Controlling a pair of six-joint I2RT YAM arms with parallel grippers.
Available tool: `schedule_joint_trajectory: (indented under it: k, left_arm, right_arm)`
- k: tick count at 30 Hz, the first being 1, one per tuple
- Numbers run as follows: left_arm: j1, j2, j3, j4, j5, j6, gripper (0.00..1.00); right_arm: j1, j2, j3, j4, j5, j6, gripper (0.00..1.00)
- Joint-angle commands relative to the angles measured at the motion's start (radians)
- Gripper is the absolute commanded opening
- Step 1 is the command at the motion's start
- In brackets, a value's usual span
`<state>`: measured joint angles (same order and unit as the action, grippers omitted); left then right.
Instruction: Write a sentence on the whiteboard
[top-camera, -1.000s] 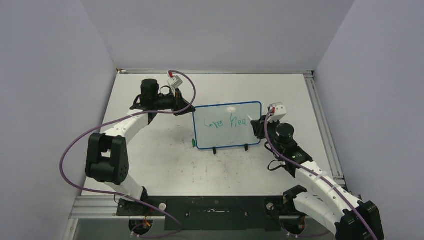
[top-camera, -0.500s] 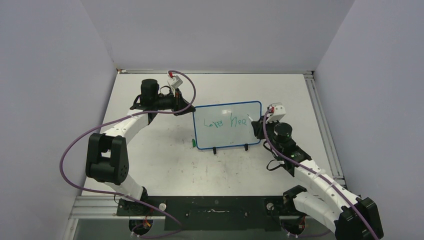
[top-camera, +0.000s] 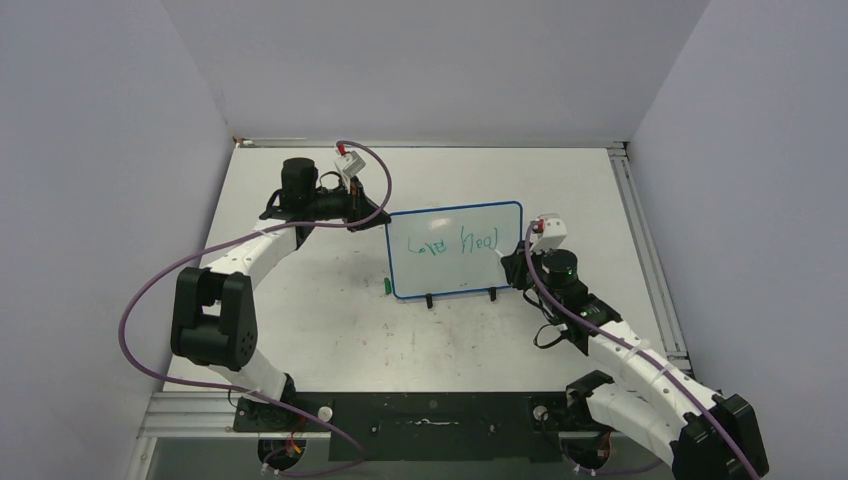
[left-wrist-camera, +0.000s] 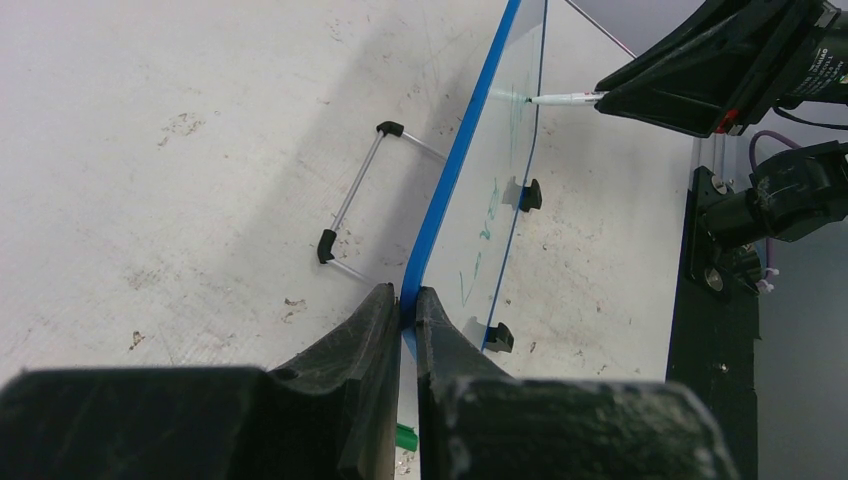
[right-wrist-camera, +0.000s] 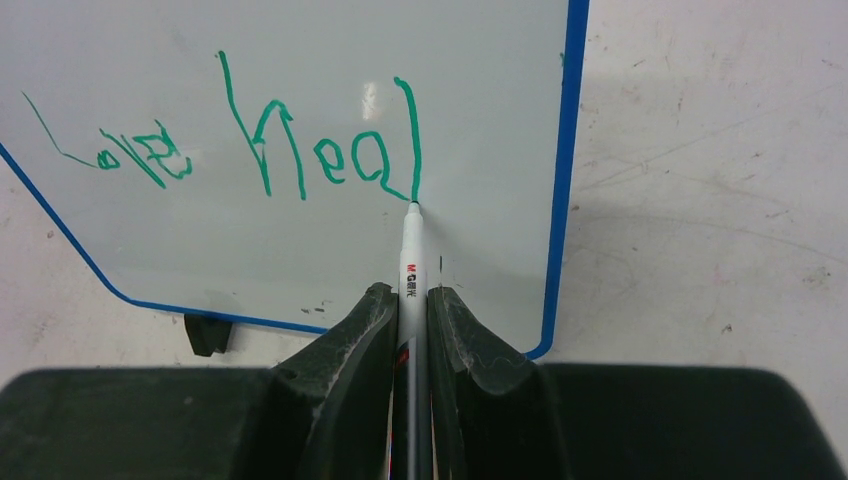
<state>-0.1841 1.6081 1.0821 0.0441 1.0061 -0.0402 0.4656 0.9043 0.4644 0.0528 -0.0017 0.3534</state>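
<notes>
The whiteboard (top-camera: 455, 250), white with a blue rim and black feet, stands propped near the table's middle. My left gripper (left-wrist-camera: 408, 300) is shut on its left blue edge (left-wrist-camera: 440, 210). My right gripper (right-wrist-camera: 410, 300) is shut on a white marker (right-wrist-camera: 411, 260), whose green tip touches the board at the bottom of an "l". The sentence (right-wrist-camera: 300, 150) reads "Love Heal" in green on one line. The marker also shows in the left wrist view (left-wrist-camera: 565, 98), tip against the board.
A small green marker cap (top-camera: 386, 287) lies on the table by the board's lower left corner. A wire stand leg (left-wrist-camera: 352, 205) sticks out behind the board. Grey walls enclose the table; a metal rail (top-camera: 640, 240) runs along the right.
My right gripper has moved down and slightly left along the board, drawing the "l" stroke after "Hea". The left arm has not moved.
</notes>
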Motion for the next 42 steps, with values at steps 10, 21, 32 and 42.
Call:
schedule_joint_trajectory:
  k: [10,21,32,42]
  left_arm:
    - [-0.006,-0.031,0.008,-0.012,-0.011,0.020,0.00]
    - [-0.006,-0.028,0.008,-0.012,-0.006,0.019,0.00]
    - [-0.006,-0.027,0.009,-0.012,-0.006,0.020,0.00]
    - [-0.006,-0.027,0.009,-0.012,-0.006,0.020,0.00]
  right_arm:
    - [0.016,-0.127,-0.015,0.001,0.142,-0.002,0.05]
    - [0.016,-0.043,0.008,0.080,0.143,-0.041,0.05]
    - [0.031,-0.005,0.000,0.086,0.106,-0.041,0.05]
    - [0.060,-0.061,-0.023,-0.006,0.177,-0.003,0.05]
